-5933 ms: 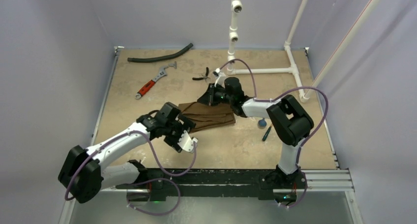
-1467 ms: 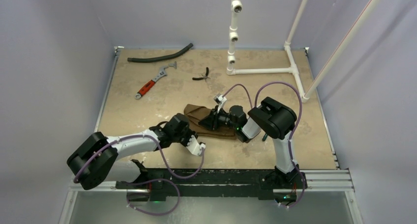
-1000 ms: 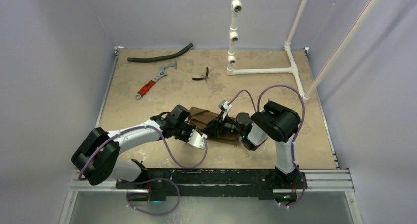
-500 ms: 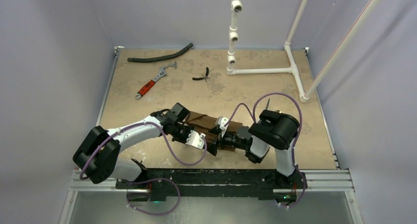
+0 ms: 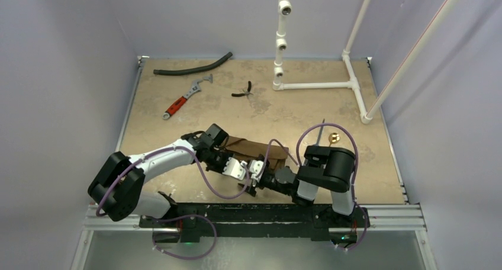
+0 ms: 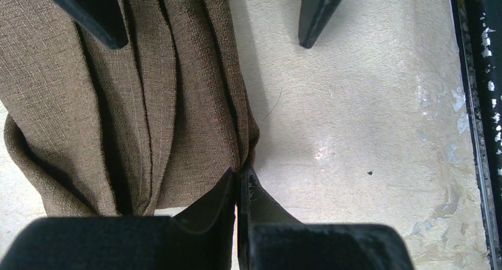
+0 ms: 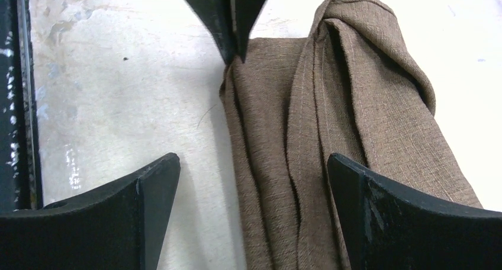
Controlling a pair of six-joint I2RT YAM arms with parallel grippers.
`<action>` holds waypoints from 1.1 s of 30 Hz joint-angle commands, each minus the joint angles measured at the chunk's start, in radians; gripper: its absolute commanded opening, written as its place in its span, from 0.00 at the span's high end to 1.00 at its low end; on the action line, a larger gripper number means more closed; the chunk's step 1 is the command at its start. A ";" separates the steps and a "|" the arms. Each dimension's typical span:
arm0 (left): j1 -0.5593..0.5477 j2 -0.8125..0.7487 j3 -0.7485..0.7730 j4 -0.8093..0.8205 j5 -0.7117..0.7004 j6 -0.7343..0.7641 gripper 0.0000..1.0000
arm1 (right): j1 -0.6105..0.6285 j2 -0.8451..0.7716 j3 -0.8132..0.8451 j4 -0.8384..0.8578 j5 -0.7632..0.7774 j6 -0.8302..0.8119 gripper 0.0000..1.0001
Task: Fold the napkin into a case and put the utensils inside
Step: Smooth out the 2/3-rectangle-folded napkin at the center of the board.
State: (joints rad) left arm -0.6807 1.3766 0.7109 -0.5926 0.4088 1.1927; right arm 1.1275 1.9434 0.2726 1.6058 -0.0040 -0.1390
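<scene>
- napkin (image 5: 263, 148): dark-brown cloth folded into a long pleated strip. it lies flat on the table (image 5: 154, 128) near the front edge, between the two arms. in the top view both grippers cover part of its near side.
- left gripper (image 6: 238, 174): jaws pressed together, tips right at the edge of the strip's end. whether any cloth is nipped between them cannot be told.
- right gripper (image 7: 251, 158): jaws wide apart, holding nothing. one finger is over bare table and the other over the cloth, so it straddles the strip's long edge. it faces the left gripper's tips.
- top view: the two grippers crowd together and their outlines are hard to separate.
- utensils: not clearly made out. a thin dark sliver (image 5: 322, 130) and a small round tan spot (image 5: 334, 138) show just beyond the right arm's elbow. cutlery or arm part, cannot tell.
- far side of the table, well apart from the napkin: black hose (image 5: 192, 66), red-handled wrench (image 5: 184, 98), small pliers (image 5: 243, 91), white pipe frame (image 5: 317, 85).
</scene>
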 commanded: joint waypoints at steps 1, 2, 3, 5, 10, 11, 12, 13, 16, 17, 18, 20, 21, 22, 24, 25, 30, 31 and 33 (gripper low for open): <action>0.005 -0.008 0.040 -0.016 0.028 0.009 1.00 | 0.075 -0.048 -0.034 0.452 0.164 -0.167 0.02; 0.005 -0.011 0.045 -0.021 0.030 0.009 1.00 | 0.083 -0.052 -0.029 0.439 0.173 -0.183 0.02; 0.004 -0.012 0.050 -0.023 0.031 0.006 1.00 | 0.088 -0.050 -0.023 0.427 0.178 -0.194 0.02; 0.006 -0.017 0.058 -0.029 0.033 0.002 1.00 | 0.103 -0.020 -0.017 0.468 0.192 -0.212 0.02; 0.004 -0.019 0.076 -0.039 0.040 -0.004 1.00 | 0.145 0.063 0.058 0.499 0.242 -0.268 0.02; 0.005 -0.020 0.080 -0.041 0.041 -0.003 1.00 | 0.152 0.078 0.075 0.502 0.254 -0.279 0.02; 0.006 -0.019 0.083 -0.043 0.041 -0.002 1.00 | 0.159 0.092 0.092 0.502 0.261 -0.289 0.02; 0.005 -0.020 0.087 -0.046 0.040 0.002 1.00 | 0.162 0.105 0.108 0.502 0.256 -0.294 0.02; 0.005 -0.020 0.090 -0.050 0.032 0.013 1.00 | 0.178 0.137 0.138 0.503 0.264 -0.307 0.02; 0.005 -0.022 0.090 -0.051 0.032 0.012 1.00 | 0.180 0.135 0.137 0.502 0.274 -0.314 0.02; 0.005 -0.022 0.088 -0.059 0.034 0.017 1.00 | 0.181 0.127 0.127 0.502 0.287 -0.319 0.02; 0.005 -0.030 0.076 -0.060 0.039 0.013 0.99 | 0.181 0.093 0.100 0.502 0.305 -0.323 0.02; 0.005 -0.041 0.062 -0.042 0.038 -0.001 0.87 | 0.180 0.078 0.088 0.503 0.313 -0.319 0.02; 0.005 -0.059 0.039 -0.014 0.036 -0.014 0.78 | 0.183 0.055 0.076 0.503 0.327 -0.316 0.02; 0.004 -0.109 -0.015 0.052 0.028 -0.023 0.72 | 0.187 0.021 0.054 0.502 0.336 -0.309 0.02; 0.005 -0.133 -0.040 0.075 0.024 -0.015 0.71 | 0.187 0.004 0.042 0.502 0.338 -0.302 0.02; 0.005 -0.260 -0.116 0.199 -0.032 -0.034 0.34 | 0.186 -0.069 -0.037 0.503 0.356 -0.218 0.02; 0.007 -0.281 -0.124 0.205 -0.036 -0.035 0.32 | 0.187 -0.077 -0.052 0.502 0.362 -0.194 0.02; 0.009 -0.317 -0.132 0.199 -0.038 -0.032 0.24 | 0.188 -0.092 -0.070 0.503 0.367 -0.151 0.02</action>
State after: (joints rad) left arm -0.6701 1.1305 0.5999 -0.4786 0.3626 1.1778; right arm 1.3148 1.8893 0.2447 1.5856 0.3157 -0.3744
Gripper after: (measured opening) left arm 0.685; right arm 0.979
